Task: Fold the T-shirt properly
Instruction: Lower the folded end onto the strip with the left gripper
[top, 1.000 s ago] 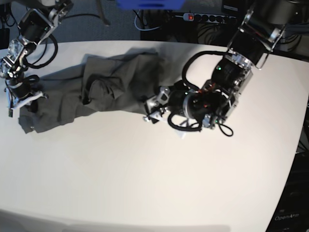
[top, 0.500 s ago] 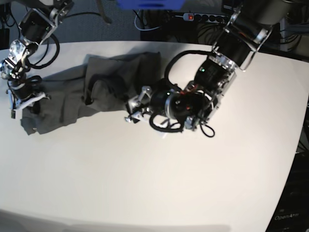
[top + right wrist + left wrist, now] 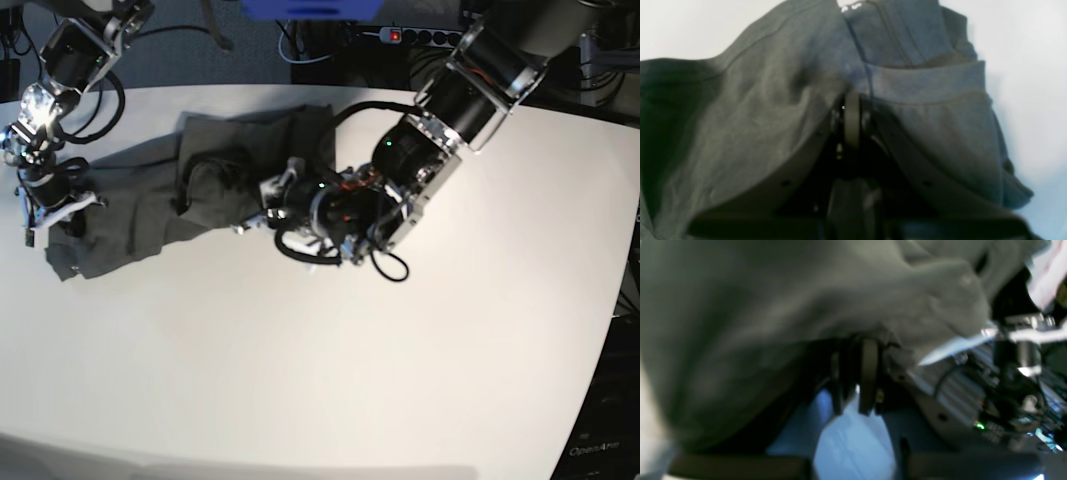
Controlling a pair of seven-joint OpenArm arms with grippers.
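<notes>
The T-shirt (image 3: 200,190) is lying crumpled at about ten o'clock on the white bench (image 3: 330,380), stretched between both arms. The right gripper (image 3: 851,110) is pinching the far end, jaws fully closed on a fold, likely anchoring it. The left gripper (image 3: 262,205) is nosing into the near edge; its jaws are looking nearly closed, but a grip cannot be confirmed.

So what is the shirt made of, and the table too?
The T-shirt looks like thin soft knit cloth, matte dark grey: it crumples into loose folds and shows stitched hems in the right wrist view. The table looks hard and smooth, off-white with a faint sheen, maybe laminate or painted board; I can't tell which.
</notes>
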